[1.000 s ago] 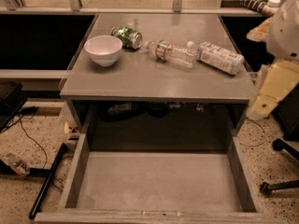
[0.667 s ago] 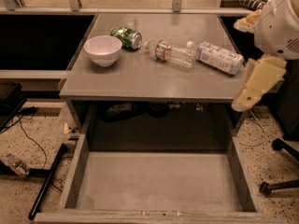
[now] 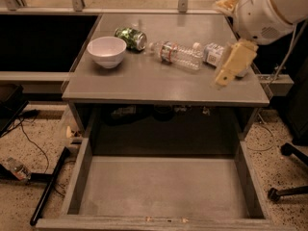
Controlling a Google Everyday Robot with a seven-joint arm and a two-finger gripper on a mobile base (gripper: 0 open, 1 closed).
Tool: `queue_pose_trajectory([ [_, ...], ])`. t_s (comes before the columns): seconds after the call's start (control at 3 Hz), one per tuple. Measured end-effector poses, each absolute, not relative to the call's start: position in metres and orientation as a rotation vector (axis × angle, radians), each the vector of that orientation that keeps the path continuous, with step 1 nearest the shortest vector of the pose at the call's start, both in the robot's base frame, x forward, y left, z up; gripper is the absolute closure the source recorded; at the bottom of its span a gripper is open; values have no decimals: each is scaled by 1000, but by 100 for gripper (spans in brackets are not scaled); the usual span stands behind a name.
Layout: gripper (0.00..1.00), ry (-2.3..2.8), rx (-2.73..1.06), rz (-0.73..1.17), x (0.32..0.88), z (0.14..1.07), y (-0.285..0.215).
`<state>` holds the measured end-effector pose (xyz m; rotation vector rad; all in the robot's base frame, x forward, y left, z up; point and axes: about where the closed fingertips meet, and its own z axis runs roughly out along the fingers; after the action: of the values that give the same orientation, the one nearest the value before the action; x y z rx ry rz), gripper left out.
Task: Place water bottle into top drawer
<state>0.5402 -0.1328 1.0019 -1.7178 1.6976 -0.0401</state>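
The grey table [image 3: 144,83] carries a white bowl [image 3: 107,51], a green can [image 3: 131,37] and the clear water bottle [image 3: 175,55] with its red-and-blue band. The cream gripper [image 3: 227,72] hangs over the table's right edge. Below the table, the top drawer [image 3: 163,186] is plain grey.

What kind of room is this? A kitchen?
Probably a robot lab or office, not a kitchen: a plain grey table with its top drawer open, a chair wheel on the speckled floor, and the gripper above the table's right side.
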Motion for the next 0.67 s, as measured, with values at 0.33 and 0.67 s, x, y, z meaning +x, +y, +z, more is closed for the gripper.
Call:
queue_pose_trajectory([
  [0.33,0,1652,-1735,-20,592,1005,-111],
  [0.67,0,1652,-1735,-20,592,1005,-111],
])
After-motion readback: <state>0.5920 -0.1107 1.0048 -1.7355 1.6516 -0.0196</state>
